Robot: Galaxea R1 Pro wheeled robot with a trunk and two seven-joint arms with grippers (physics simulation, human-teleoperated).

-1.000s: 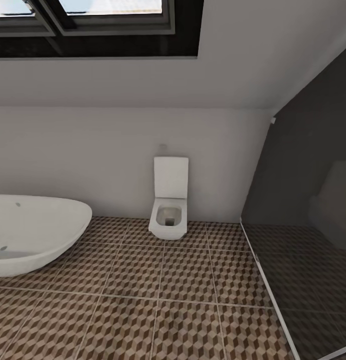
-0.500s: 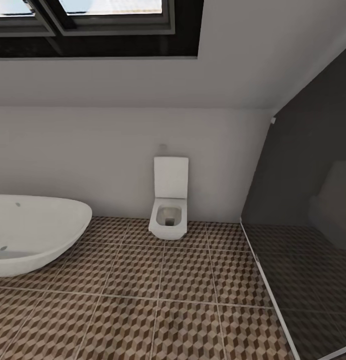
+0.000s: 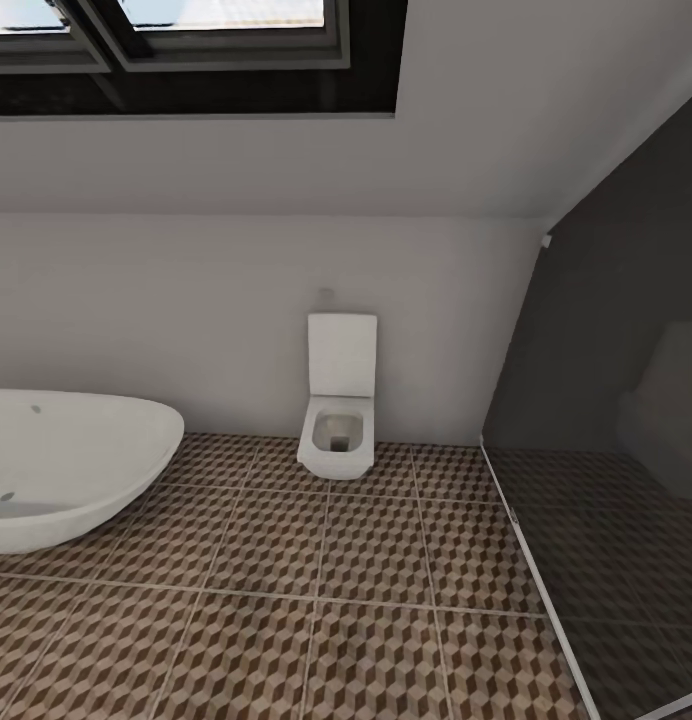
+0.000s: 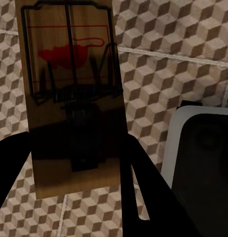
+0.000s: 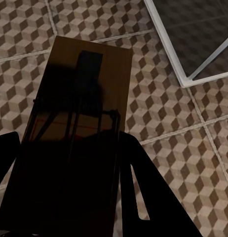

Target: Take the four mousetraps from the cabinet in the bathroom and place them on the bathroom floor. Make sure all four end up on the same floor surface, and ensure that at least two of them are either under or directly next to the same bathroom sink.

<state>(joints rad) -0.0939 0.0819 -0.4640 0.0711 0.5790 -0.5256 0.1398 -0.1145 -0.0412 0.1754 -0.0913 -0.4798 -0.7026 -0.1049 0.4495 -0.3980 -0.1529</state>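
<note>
Two traps are carried, one clamped in each gripper: the left gripper point(image 4: 74, 163) grasps a trap point(image 4: 72, 94) whose long axis runs out along the fingers, and the right gripper point(image 5: 64, 173) grasps its trap point(image 5: 77, 128) likewise. Tiled floor point(image 3: 366, 620) lies beneath both. No sink is seen ahead; a toilet point(image 3: 338, 425) stands at 12 o'clock, a tub point(image 3: 66, 465) at 9.

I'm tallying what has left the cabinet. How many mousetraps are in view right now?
2. One mousetrap sits between the left gripper's fingers, above the tiled bathroom floor. The other mousetrap sits in the right gripper. Any others lie outside these pictures.
</note>
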